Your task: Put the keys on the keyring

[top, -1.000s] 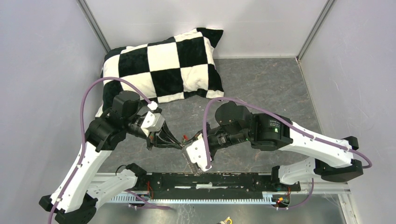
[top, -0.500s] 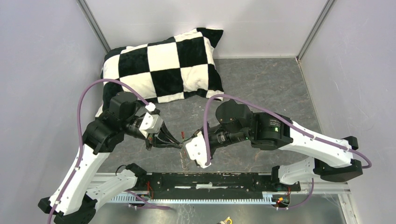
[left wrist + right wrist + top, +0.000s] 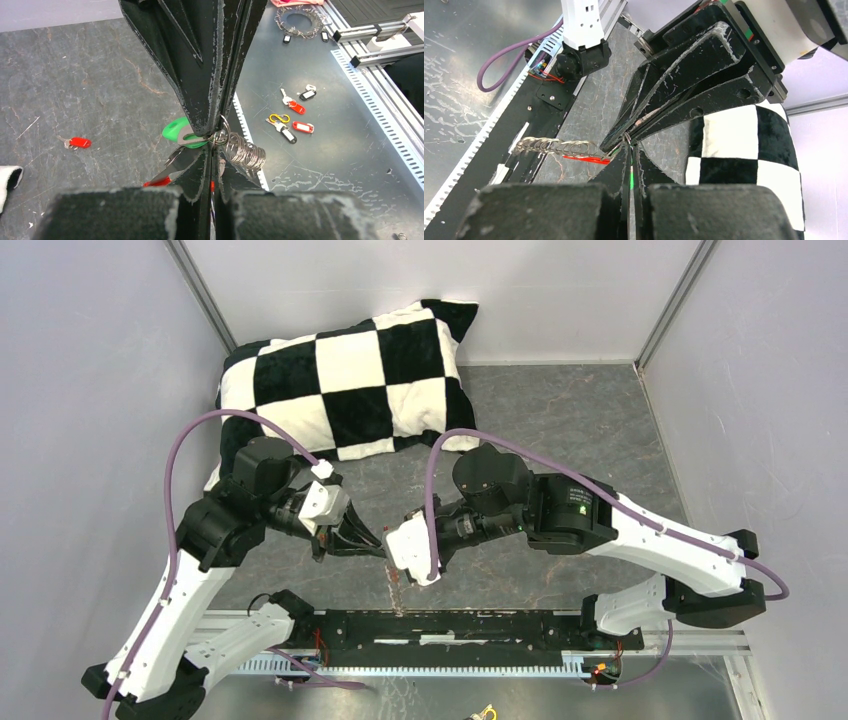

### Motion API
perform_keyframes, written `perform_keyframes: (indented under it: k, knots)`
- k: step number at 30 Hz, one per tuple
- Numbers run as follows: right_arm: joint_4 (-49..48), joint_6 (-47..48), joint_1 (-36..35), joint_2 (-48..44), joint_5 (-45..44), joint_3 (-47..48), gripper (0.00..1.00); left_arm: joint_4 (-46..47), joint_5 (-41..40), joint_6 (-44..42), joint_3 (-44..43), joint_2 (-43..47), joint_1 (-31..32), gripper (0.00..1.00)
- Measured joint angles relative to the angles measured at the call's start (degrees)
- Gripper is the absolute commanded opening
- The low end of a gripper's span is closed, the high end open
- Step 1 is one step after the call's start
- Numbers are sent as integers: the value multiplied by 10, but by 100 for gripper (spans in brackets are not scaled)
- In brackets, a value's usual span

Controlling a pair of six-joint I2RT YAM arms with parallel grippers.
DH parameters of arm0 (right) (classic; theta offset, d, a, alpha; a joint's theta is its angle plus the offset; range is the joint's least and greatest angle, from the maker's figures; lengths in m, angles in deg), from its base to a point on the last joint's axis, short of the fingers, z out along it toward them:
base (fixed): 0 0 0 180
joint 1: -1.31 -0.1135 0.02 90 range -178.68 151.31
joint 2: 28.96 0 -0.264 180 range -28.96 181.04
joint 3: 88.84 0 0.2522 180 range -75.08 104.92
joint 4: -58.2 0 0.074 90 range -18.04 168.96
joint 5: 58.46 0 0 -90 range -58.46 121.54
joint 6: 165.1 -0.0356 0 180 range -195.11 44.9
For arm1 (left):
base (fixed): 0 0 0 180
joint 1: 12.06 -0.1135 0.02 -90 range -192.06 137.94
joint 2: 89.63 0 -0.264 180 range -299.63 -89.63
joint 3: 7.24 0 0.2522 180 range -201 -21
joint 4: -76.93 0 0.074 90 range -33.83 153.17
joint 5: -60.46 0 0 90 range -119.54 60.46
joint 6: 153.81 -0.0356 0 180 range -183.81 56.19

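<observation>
Left end effector (image 3: 212, 151) clamped on keyring (image 3: 245, 154). Right end effector (image 3: 630, 148) clamped on green key (image 3: 177, 132). Red key (image 3: 79, 143) on bench (image 3: 100, 75), keyring's nine o'clock.

Bright, even light; soft shadows.

Top centre, the right gripper's (image 3: 215, 134) fingers (image 3: 200, 75) are matt black and scuffed pale, the green key (image 3: 176, 131) has a glossy plastic head, the keyring (image 3: 243, 152) bright metal coils, over a matt stone-grey table (image 3: 75, 90) and, right, scratched sheet metal (image 3: 340, 135).
</observation>
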Motion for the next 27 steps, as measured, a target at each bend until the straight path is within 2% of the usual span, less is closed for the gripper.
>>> perform_keyframes:
  k: [6, 16, 27]
  knots:
    - [-11, -19, 7, 0, -6, -8, 1, 1, -11, 0, 0, 0, 0, 2]
    - [-57, -51, 10, 4, -21, -28, 27, -4, -18, 0, 0, 1, -1, 2]
    - [-80, -71, 14, -3, -28, -32, 35, 42, -24, 15, 10, 22, 0, 2]
